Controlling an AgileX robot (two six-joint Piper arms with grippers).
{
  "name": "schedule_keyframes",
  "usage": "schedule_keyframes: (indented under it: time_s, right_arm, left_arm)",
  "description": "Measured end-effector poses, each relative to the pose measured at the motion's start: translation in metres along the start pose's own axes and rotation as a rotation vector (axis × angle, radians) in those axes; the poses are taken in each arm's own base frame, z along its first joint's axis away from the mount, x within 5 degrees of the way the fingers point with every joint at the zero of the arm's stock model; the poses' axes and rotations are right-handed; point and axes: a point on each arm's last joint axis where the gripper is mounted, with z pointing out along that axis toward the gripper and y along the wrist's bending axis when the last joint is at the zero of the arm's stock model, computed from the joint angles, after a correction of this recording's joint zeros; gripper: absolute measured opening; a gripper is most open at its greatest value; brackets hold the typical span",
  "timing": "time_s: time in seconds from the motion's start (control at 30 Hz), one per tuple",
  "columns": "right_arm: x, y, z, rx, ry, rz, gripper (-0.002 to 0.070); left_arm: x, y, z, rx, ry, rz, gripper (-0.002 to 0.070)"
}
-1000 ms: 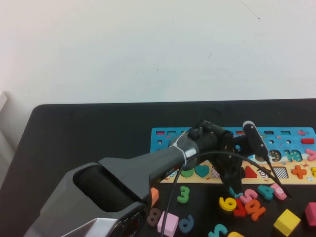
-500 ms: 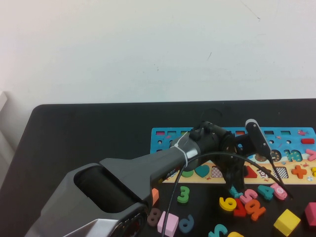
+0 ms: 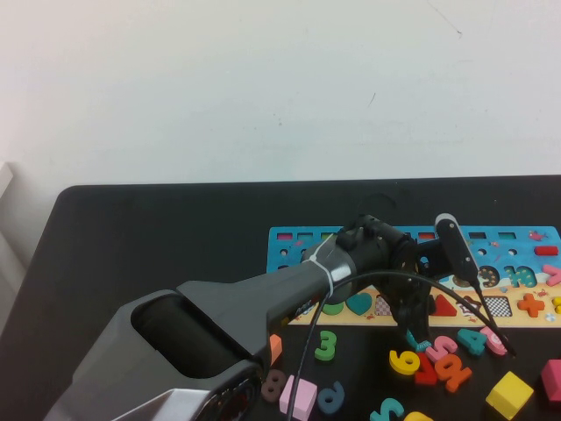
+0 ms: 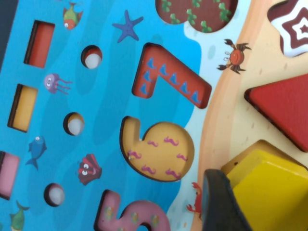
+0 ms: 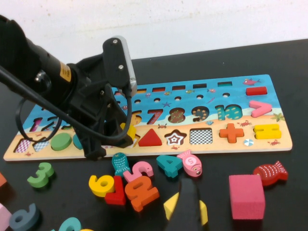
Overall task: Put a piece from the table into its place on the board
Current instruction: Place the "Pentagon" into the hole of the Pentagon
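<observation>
The board (image 3: pixel 289 238) lies at the back right of the black table, blue on top with a sandy bottom strip (image 5: pixel 284 144). My left gripper (image 3: pixel 412 326) reaches over that strip and is shut on the yellow pentagon piece (image 4: pixel 269 192). A dark fingertip (image 4: pixel 221 202) presses its side. The piece sits tilted at a wooden shape slot next to the red triangle (image 4: pixel 284 110). In the right wrist view the left gripper (image 5: pixel 115 142) stands left of that triangle (image 5: pixel 150 138). My right gripper (image 5: pixel 189 211) hangs near the table's front, in front of a yellow cube.
Loose pieces lie in front of the board: yellow 6 (image 3: pixel 403 361), green 3 (image 3: pixel 326 344), orange and pink numbers (image 5: pixel 142 190), pink fish (image 5: pixel 191 163), red fish (image 5: pixel 269 173), pink cube (image 5: pixel 246 196), yellow cube (image 3: pixel 509 394). The left arm's cable loops above them.
The left gripper has stayed over the board's bottom strip, still holding the yellow piece. Nothing has moved.
</observation>
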Motion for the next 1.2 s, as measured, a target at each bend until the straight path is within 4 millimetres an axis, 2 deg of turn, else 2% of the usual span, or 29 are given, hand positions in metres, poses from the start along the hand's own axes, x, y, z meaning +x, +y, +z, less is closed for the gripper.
schedule_keyframes:
  time_s: [0.7, 1.07, 1.2]
  right_arm:
    - [0.0000, 0.0000, 0.0000, 0.000, 0.000, 0.000, 0.0593]
    - [0.0000, 0.0000, 0.0000, 0.000, 0.000, 0.000, 0.0593]
    - [0.0000, 0.0000, 0.0000, 0.000, 0.000, 0.000, 0.0593]
  left_arm:
    - [-0.0018, 0.0012, 0.0000, -0.013, -0.020, -0.038, 0.0311]
    - [-0.0011, 0.0008, 0.0014, -0.012, -0.021, -0.055, 0.0392]
    - [0.0010, -0.0007, 0.0015, 0.004, 0.003, -0.063, 0.0401]
